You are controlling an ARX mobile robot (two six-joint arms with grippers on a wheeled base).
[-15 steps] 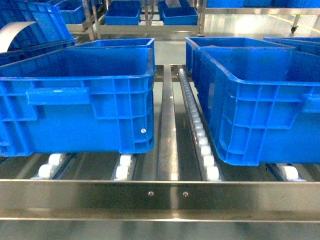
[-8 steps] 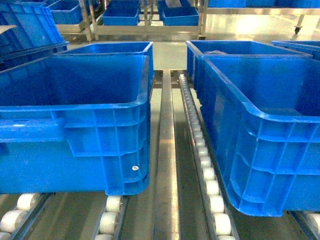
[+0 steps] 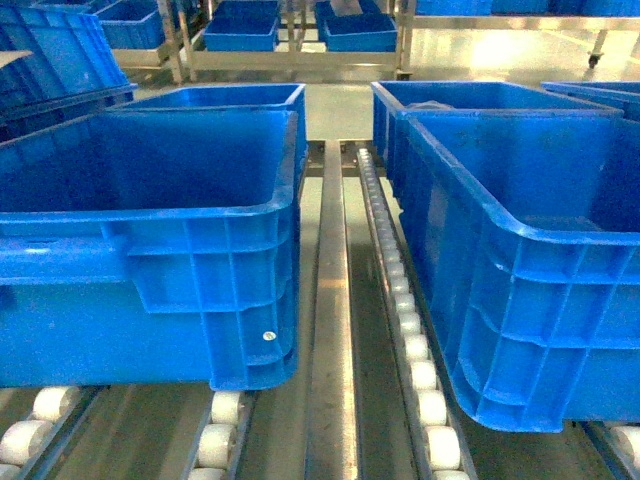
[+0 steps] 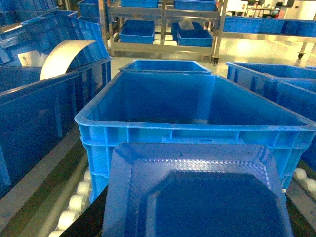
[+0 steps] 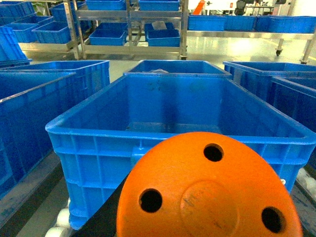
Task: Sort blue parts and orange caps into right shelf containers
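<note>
A dark blue part (image 4: 197, 192), a moulded tray-like piece with bevelled corners, fills the bottom of the left wrist view and hides my left gripper's fingers. It hangs just short of the near rim of a blue crate (image 4: 197, 129). An orange cap (image 5: 207, 192) with three holes fills the bottom of the right wrist view, covers my right gripper's fingers, and is held in front of another blue crate (image 5: 98, 133). The head view shows both crates, left (image 3: 150, 220) and right (image 3: 520, 240), but neither gripper.
The crates stand on a roller shelf with white rollers (image 3: 412, 350) and a steel rail (image 3: 332, 330) between them. More blue crates (image 3: 220, 98) sit behind, beside and on far racks. A white curved sheet (image 4: 64, 57) sticks out of a crate on the left.
The head view has closed in on the two crates, and the front steel rail has dropped out of view. Over the last half second it has barely shifted.
</note>
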